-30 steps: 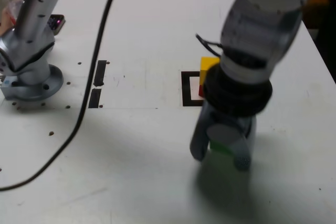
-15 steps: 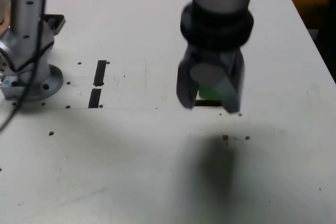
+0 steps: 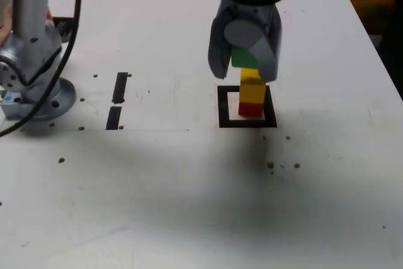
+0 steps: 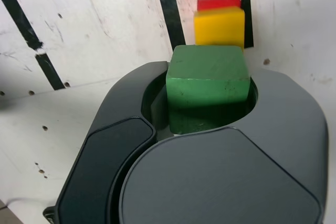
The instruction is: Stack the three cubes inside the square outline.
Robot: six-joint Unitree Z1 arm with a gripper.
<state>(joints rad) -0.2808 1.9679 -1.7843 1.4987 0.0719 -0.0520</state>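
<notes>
We see the gripper (image 3: 244,61) hanging above the white table (image 3: 189,206) with its jaws closed tight on the green cube (image 3: 243,58), which it carries clear of the surface. In the exterior view the green cube sits between the two grey jaws, just above the yellow cube (image 3: 252,87); we cannot tell from that view whether the two touch. In the wrist view the green cube (image 4: 208,85) fills the gap of the dark gripper (image 4: 205,103) and shows a scuffed flat face, with the yellow cube (image 4: 219,26) and a sliver of the red cube (image 4: 218,2) beyond it. The yellow cube stands directly on the red cube (image 3: 250,109), and that two-block pile rests on the white centre of the square outline (image 3: 222,106), towards the side of it nearer the exterior view's right. The outline's thick black border shows on all sides of the pile in the exterior view, and partly in the wrist view (image 4: 165,9). To the exterior view's left of the outline, well apart from it, lie two short black strips (image 3: 117,100) in a line, one after the other. Farther towards that side stands a grey metal post on a round base (image 3: 34,74), and a black cable (image 3: 77,4) runs down past it.
</notes>
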